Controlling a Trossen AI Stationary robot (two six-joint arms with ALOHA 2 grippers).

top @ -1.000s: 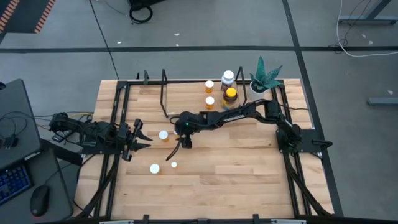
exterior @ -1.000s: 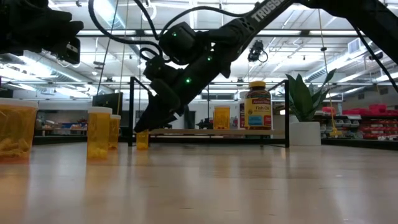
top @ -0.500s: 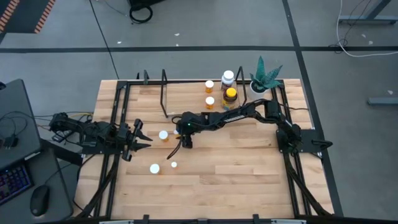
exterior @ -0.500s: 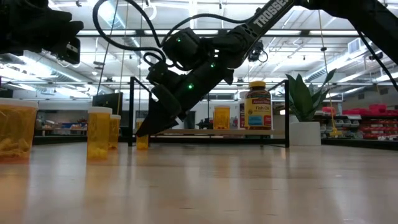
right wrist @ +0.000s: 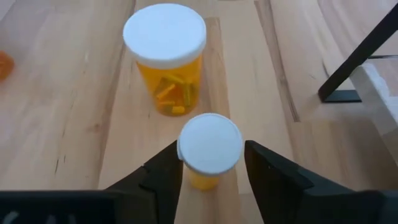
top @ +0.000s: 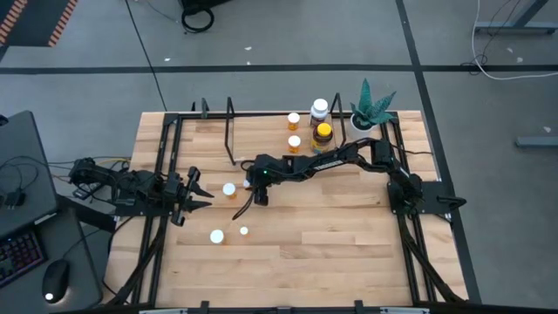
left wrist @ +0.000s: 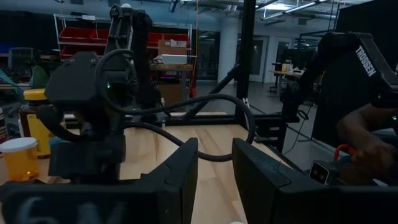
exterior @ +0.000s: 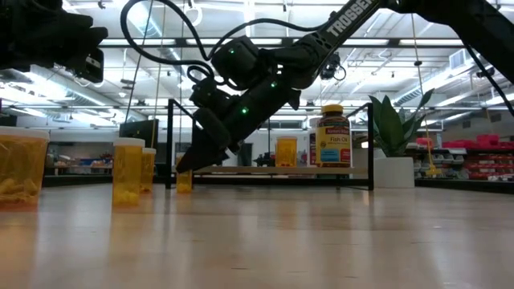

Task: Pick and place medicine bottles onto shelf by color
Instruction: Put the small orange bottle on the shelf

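My right gripper (right wrist: 211, 177) is open, pointing down at a slant, with one finger on each side of a tiny orange bottle with a white cap (right wrist: 209, 149) that stands on the table; its tips meet the bottle in the low view (exterior: 184, 181). A larger orange bottle (right wrist: 165, 53) stands just beyond it (top: 228, 189). Two more orange bottles (top: 216, 235) (top: 243, 231) stand nearer the front. On the shelf (top: 261, 139) stand two orange bottles (top: 294, 119) (top: 294, 142), the white bottle (top: 320, 109) and the amber bottle with a yellow lid (top: 323, 133). My left gripper (top: 199, 197) is open and empty at the table's left. My right gripper's fingers (right wrist: 163, 174) stand close beside the tiny bottle's white cap (right wrist: 186, 146), one on each side, coming from above at a slant from the table's right. I cannot tell whether they touch it. The bottle stands upright on the table.
A white pot with a green plant (top: 373, 105) stands at the shelf's right end. The shelf's upright black wire loops (top: 230, 131) rise at its left and right ends. A person's hand (left wrist: 367, 134) shows beyond the table in the left wrist view.
My right arm has shifted a little above the tiny orange bottle, while its fingertips have stayed at the bottle. The bottles stand where they were.
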